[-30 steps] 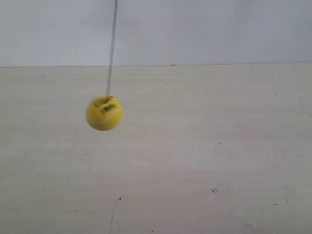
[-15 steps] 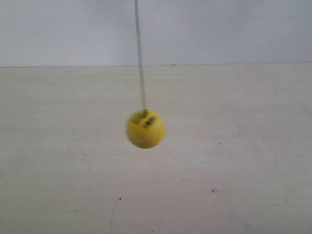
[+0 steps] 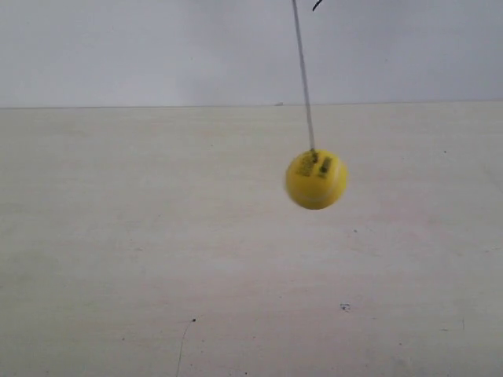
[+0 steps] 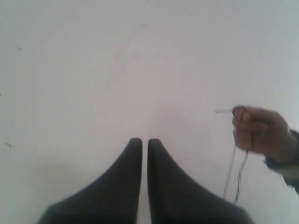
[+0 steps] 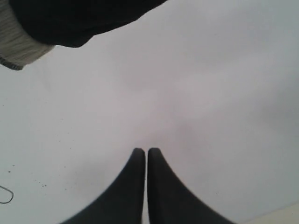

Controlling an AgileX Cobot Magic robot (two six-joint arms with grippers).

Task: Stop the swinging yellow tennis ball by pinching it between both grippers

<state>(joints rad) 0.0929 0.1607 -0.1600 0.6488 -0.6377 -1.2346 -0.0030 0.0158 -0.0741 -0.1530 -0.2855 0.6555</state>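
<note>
Your left end effector has its two black wedge jaws drawn almost together, with only a thin slit between the tips and nothing caught in it. Your right end effector stands the same way: jaws all but touching, pinching nothing.

The yellow tennis ball hangs free above the pale bench on a thin string that slants up out of the exterior view in front of a plain wall. The dark print on the ball faces the camera and its outline is slightly blurred. It shows only in the exterior view, so you cannot tell how it lies relative to either end effector.

Beyond the left end effector's tips and off to one side, a person's hand pinches a loop of string that trails down from the fingers. Ahead of the right end effector's tips, well apart from them, a dark sleeve with a light grey cuff crosses the view
</note>
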